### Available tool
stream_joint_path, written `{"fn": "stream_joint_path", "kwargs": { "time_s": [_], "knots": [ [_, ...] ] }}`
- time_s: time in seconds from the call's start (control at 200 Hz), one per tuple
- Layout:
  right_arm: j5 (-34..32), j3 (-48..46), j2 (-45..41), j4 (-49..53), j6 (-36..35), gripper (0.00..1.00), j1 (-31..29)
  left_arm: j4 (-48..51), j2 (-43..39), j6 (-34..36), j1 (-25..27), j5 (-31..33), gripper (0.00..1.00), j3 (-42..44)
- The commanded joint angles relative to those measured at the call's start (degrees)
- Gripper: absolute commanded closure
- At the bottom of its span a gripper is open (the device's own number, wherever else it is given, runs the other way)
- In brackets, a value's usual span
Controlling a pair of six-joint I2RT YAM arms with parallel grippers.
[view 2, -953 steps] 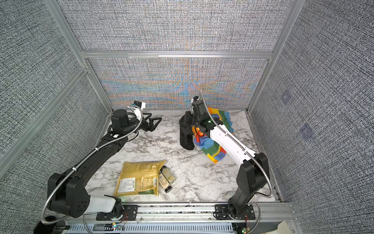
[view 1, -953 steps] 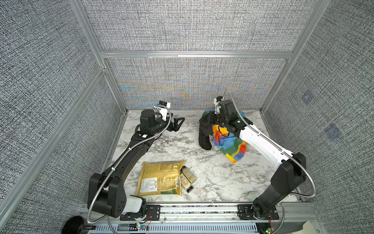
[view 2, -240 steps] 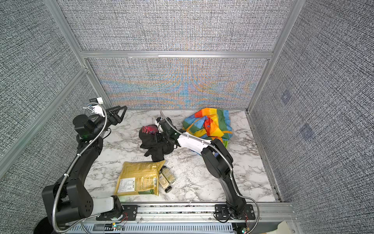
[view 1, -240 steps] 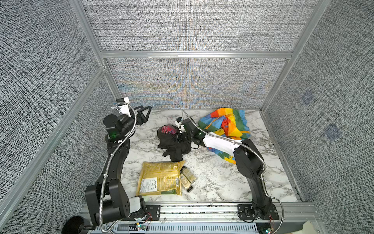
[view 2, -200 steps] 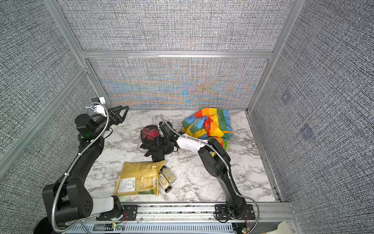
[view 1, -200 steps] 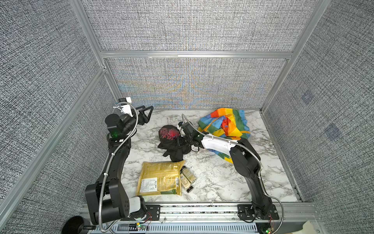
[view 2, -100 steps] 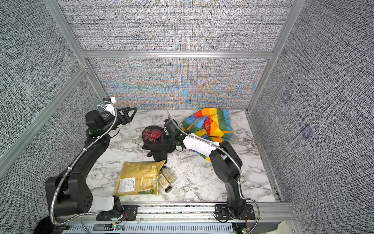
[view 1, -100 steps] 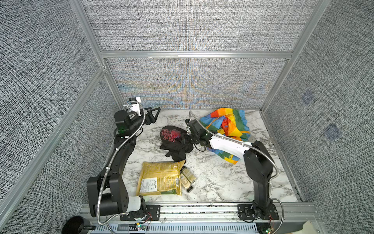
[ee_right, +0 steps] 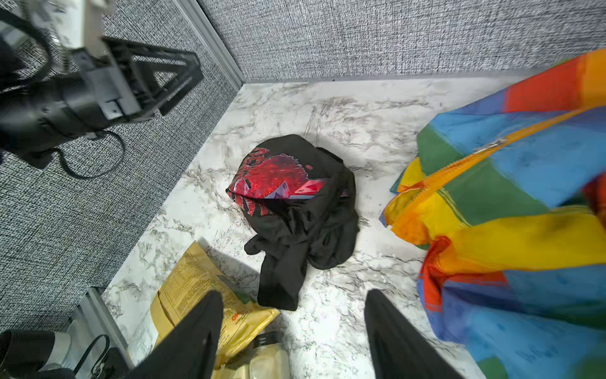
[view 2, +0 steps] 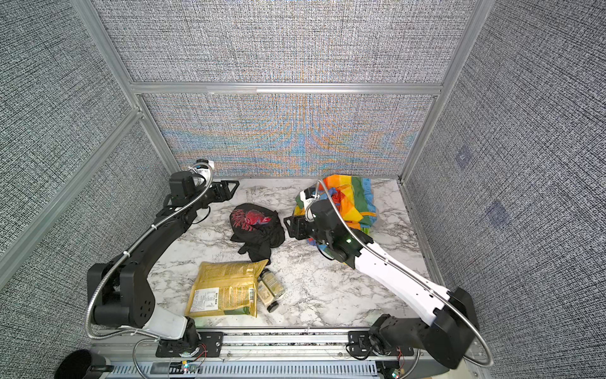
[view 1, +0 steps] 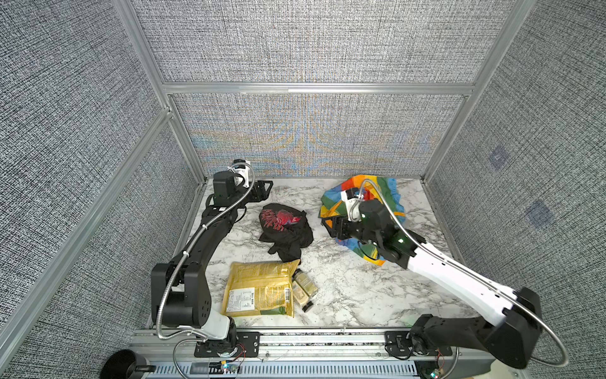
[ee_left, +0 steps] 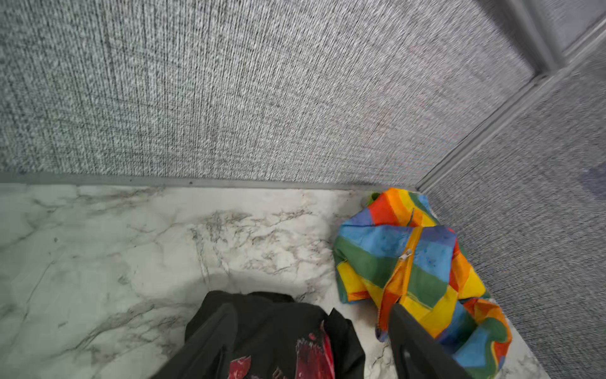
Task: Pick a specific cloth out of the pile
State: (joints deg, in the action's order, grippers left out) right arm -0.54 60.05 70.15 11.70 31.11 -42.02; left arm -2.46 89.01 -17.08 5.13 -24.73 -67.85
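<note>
The cloth (view 1: pixel 284 229), black with its red print up, is seen crumpled alone on the marble bench (view 1: pixel 344 288), left of centre in both top views. It is set apart from the rainbow-checked cloth (view 1: pixel 383 193), which is bunched in the far right corner against the wall, a strip of bare marble showing between the two. So the pile is split: nothing black is left on the rainbow heap.

The right gripper (view 1: pixel 331 226) is held low between the two cloths, just beside the rainbow one, its jaws spread with bench, a jar and a packet's corner between them in the right wrist view; nothing is gripped. The left gripper (view 1: pixel 264 190) is held at the far left near the back wall, just behind the black cloth. Its jaws are seen parted in the left wrist view, with nothing pinched.

Nearer, a yellow packet (view 1: pixel 260 288) is laid flat, its far edge touched by a trailing end of the black cloth. A small jar (view 1: pixel 305 290) is lying on its side just right of the packet.
</note>
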Motion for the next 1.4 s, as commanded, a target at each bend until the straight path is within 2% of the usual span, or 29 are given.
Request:
{"fn": "stream_joint_path", "kwargs": {
  "time_s": [0.0, 0.125, 0.32, 0.635, 0.76, 0.876, 1.116, 1.396],
  "knots": [
    [-4.19, -2.59, -5.54, 2.7, -1.49, 0.25, 0.12, 8.58, 1.99, 3.41, 2.99, 7.72, 0.27, -2.13],
    [-6.81, -5.46, -12.48, 4.92, -1.69, 0.25, 0.27, 9.12, 3.14, 3.26, 7.69, 12.48, 0.29, -0.21],
    [-8.22, -10.24, -20.13, 5.64, -1.56, 0.24, 0.75, 6.23, 2.75, -2.06, 12.02, 16.37, 0.29, 6.38],
    [-8.87, -12.29, -21.91, 7.7, -3.12, 0.24, 1.41, 5.38, 3.5, -7.36, 18.54, 19.51, 0.31, 12.47],
    [-8.69, -13.25, -21.86, 7.45, -2.51, 0.24, 1.5, 4.57, 6.87, -8.92, 19.84, 19.81, 0.3, 12.71],
    [-8.93, -13.38, -22.27, 8.11, -2.37, 0.24, 1.5, 5.42, 11.39, -9.09, 21.97, 22.49, 0.25, 11.1],
    [-10.14, -13.68, -24.34, 9.99, -1.85, 0.24, 1.5, 5.28, 17.42, -11.42, 22.22, 27.45, 0.16, 9.14],
    [-10.61, -14.08, -24.63, 10.61, -1.59, 0.24, 1.48, 7.47, 21.47, -8.96, 17.47, 29.0, 0.15, 3.15]
  ]
}}
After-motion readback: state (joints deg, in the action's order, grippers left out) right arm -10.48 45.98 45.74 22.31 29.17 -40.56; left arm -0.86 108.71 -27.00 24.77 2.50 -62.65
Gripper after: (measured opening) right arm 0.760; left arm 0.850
